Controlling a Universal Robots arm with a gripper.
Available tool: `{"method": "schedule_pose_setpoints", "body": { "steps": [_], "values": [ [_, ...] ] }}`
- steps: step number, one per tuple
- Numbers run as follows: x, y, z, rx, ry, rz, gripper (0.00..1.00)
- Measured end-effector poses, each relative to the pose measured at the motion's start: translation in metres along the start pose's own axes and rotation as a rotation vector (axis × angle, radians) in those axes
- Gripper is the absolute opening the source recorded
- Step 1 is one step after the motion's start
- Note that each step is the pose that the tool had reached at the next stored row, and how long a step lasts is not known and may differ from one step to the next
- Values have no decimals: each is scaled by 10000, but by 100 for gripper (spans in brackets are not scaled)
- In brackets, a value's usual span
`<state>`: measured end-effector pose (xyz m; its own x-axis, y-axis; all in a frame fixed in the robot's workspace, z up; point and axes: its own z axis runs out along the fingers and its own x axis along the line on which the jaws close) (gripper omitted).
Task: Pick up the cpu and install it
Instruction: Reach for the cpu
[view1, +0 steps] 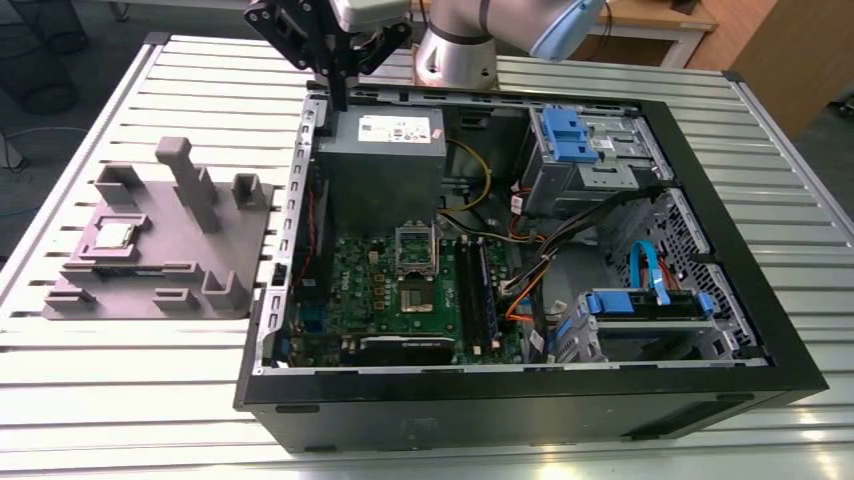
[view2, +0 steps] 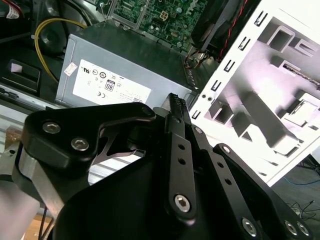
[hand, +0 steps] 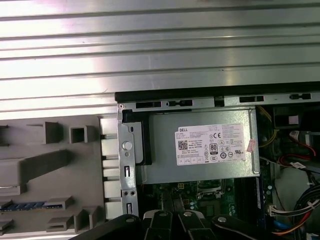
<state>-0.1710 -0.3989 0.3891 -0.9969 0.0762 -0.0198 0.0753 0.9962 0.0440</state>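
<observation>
The cpu (view1: 114, 235), a small silver square, lies in a recess of the grey plastic fixture (view1: 187, 262) on the exterior view's left. My gripper (view1: 340, 100) hangs high over the far edge of the open computer case, above the power supply (view1: 380, 140), well away from the cpu. Its fingers (view2: 176, 106) are shut together with nothing between them. The metal-framed socket (view1: 418, 297) with a dark centre sits on the green motherboard (view1: 354, 300) inside the case. In the first wrist view the fingers (hand: 172, 219) point down over the power supply (hand: 200, 150), with the fixture (hand: 50, 165) beside it.
The black case (view1: 534, 385) lies on its side on a ribbed metal table (view1: 134, 380). Inside are blue drive brackets (view1: 567, 135), yellow and orange cables and memory slots (view1: 477, 290). Upright blocks (view1: 180, 165) rise from the fixture. The arm's base (view1: 454, 50) stands behind the case.
</observation>
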Motion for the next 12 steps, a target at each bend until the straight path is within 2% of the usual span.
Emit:
{"method": "schedule_pose_setpoints", "body": {
  "steps": [12],
  "values": [
    [33,-3,5,1,8,0,10]
  ]
}}
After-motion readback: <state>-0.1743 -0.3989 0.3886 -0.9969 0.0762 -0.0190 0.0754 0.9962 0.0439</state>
